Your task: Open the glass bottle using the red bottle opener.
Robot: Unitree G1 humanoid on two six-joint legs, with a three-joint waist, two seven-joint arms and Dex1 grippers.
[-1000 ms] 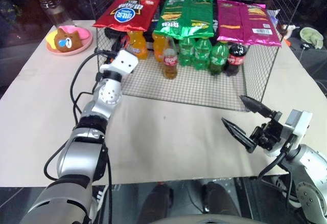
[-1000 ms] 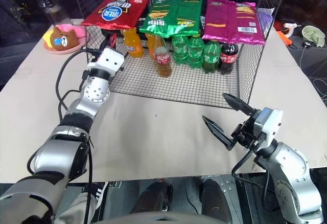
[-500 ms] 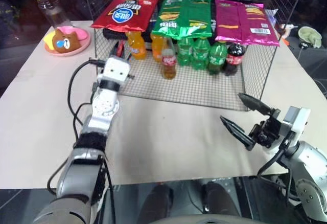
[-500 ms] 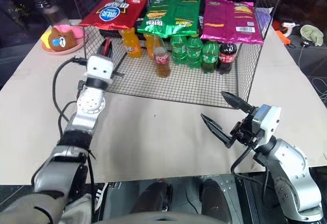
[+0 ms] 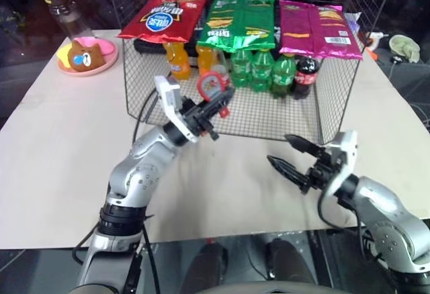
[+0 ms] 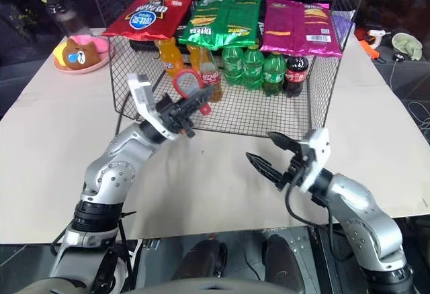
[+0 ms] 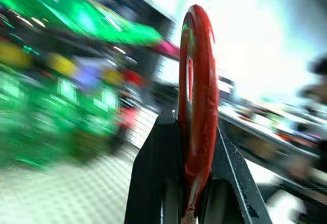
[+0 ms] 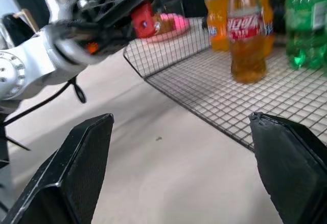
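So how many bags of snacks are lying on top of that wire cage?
3, side by side on the cage's top: a red bag at the left, a green bag in the middle, a magenta bag at the right.

The small clear glass bottle (image 8: pixel 247 35) of amber drink carries white script on its red label, too blurred to read, possibly Coca-Cola.

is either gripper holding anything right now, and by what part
The left gripper is shut on the red bottle opener, pinching its handle, loop head sticking out past the fingertips. The right gripper is open and holds nothing.
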